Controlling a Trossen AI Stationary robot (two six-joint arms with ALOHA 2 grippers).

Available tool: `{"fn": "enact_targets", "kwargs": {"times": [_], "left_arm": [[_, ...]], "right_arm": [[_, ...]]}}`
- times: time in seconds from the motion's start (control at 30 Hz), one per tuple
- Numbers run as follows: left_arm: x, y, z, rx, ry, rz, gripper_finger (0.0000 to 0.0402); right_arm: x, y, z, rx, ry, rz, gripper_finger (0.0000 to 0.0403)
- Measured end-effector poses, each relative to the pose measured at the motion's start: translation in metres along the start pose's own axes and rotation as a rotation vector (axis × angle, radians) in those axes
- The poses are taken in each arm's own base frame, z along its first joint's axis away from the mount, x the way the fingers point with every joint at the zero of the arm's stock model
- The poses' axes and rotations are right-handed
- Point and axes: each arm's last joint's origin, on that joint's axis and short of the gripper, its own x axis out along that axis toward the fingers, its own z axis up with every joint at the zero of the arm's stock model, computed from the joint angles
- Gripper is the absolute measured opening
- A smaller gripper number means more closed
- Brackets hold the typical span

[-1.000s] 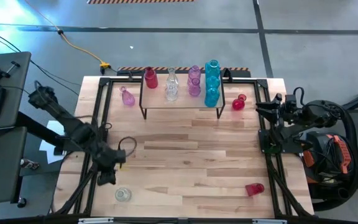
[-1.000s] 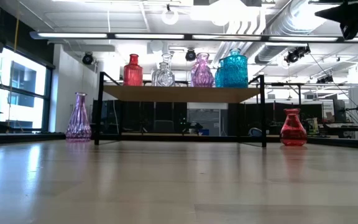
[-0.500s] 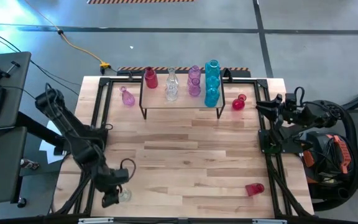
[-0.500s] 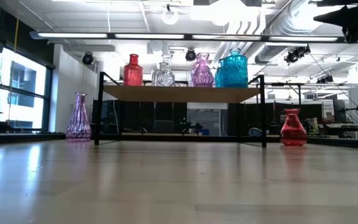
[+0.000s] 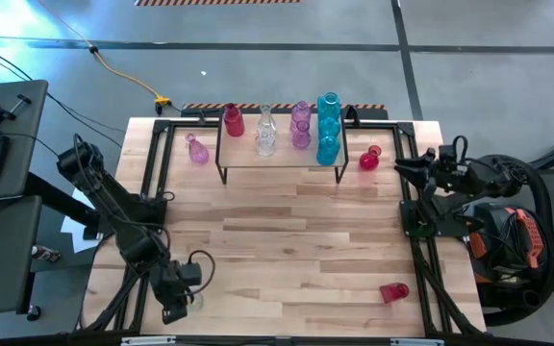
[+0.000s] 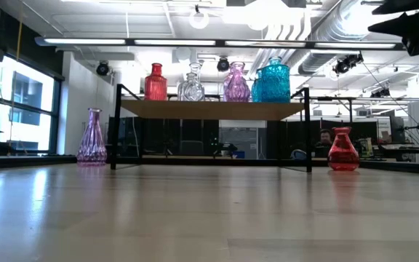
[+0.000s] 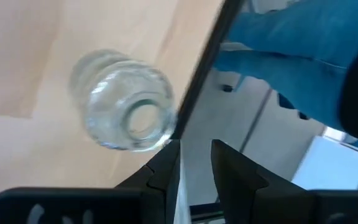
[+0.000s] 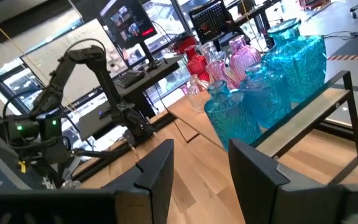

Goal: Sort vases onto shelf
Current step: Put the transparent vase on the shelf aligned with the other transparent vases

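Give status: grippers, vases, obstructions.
Left gripper open beside clear vase, not gripping. Right gripper open, waiting at right edge. Shelf approach unobstructed.

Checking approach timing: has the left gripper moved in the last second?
Yes. In the high view the left gripper has travelled toward the table's front edge, away from the shelf, and now sits beside the clear vase.

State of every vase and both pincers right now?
clear vase: upright on table, ungripped
front red vase: lying on side
pink vase: upright on table
back red vase: upright on table
shelved vases: upright on shelf
left pincer: open, empty
right pincer: open, empty
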Motion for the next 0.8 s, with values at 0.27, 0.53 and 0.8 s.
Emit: {"fn": "enact_targets", "kwargs": {"times": [0.27, 0.53, 0.8], "left_arm": [[0.000, 0.001, 0.001, 0.027, -0.045, 0.013, 0.0083], [0.000, 0.002, 0.001, 0.024, -0.042, 0.033, 0.0083], [0.014, 0.004, 0.004, 0.023, -0.039, 0.080, 0.0083]], "right_arm": [[0.000, -0.002, -0.004, 0.029, 0.035, -0.021, 0.0136], [0.000, -0.004, -0.006, 0.040, 0.051, -0.032, 0.0136], [0.000, -0.004, -0.006, 0.041, 0.051, -0.032, 0.0136]]}}
